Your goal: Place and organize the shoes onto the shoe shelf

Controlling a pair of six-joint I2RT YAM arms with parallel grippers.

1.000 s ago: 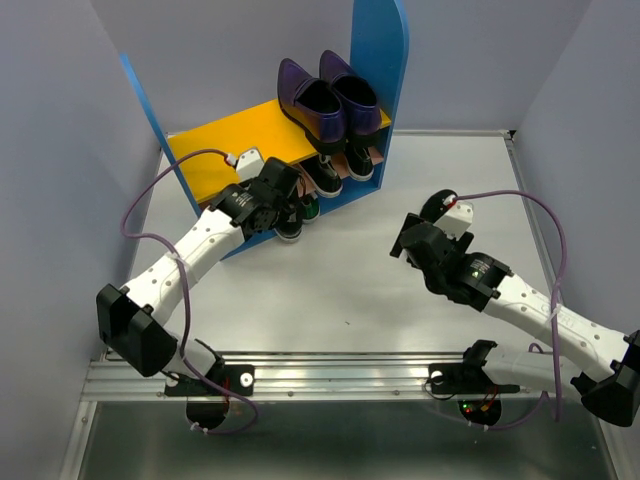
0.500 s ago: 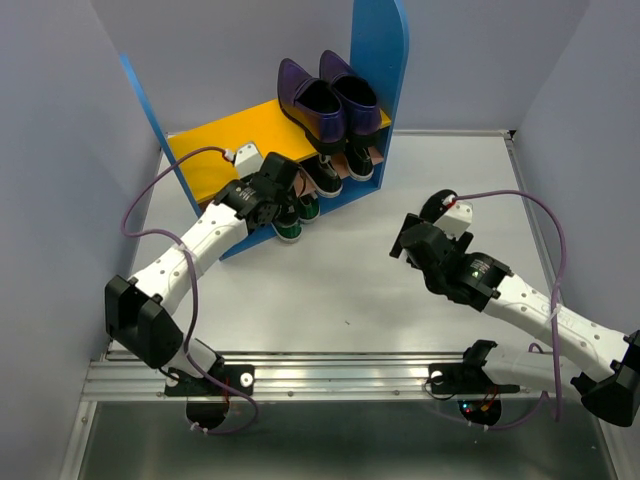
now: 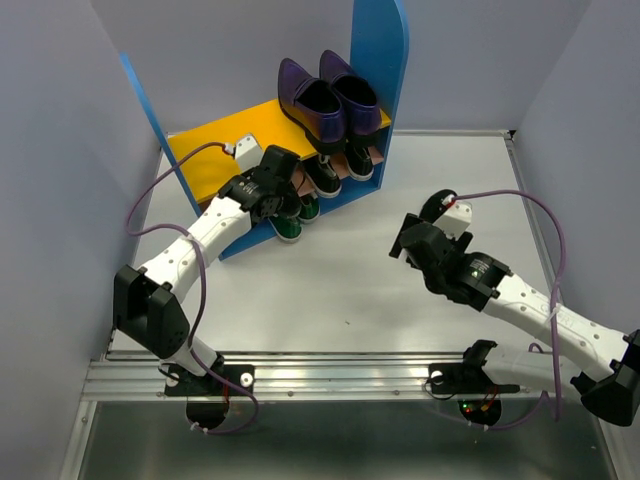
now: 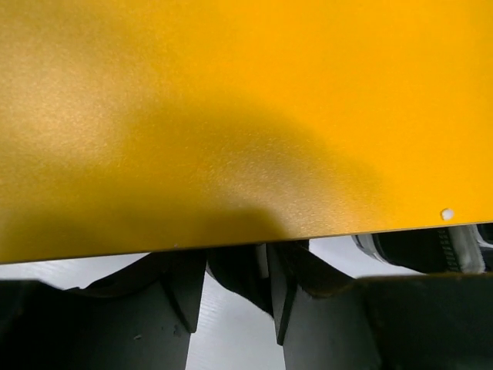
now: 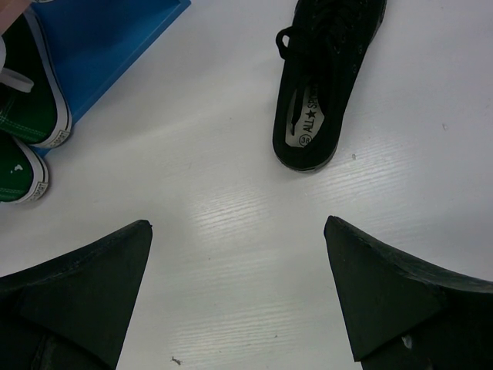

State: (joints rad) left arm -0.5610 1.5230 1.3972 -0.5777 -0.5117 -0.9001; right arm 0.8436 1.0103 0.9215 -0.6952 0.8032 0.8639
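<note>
The shoe shelf (image 3: 378, 60) stands at the back, its yellow top board (image 3: 215, 150) bearing two purple loafers (image 3: 318, 103) at the right. Black sneakers (image 3: 327, 178) sit on the lower tier, with green sneakers (image 3: 288, 226) poking out of it further left. My left gripper (image 3: 288, 200) reaches under the top board at the green sneakers. In the left wrist view the yellow board (image 4: 231, 116) fills the frame and the left gripper (image 4: 237, 266) has its jaws parted, with a dark heel between them. My right gripper (image 5: 237, 223) hangs wide open above bare table, short of a lone black sneaker (image 5: 327, 77).
The right wrist view shows the shelf's blue base edge (image 5: 115, 38) with the green sneakers (image 5: 27, 116) beside it. Grey walls close in on both sides. The arms' mounting rail (image 3: 330, 375) runs along the near edge.
My left arm has pushed further in under the shelf's top board with the green sneaker, and its jaws have come apart. The right arm has not moved.
</note>
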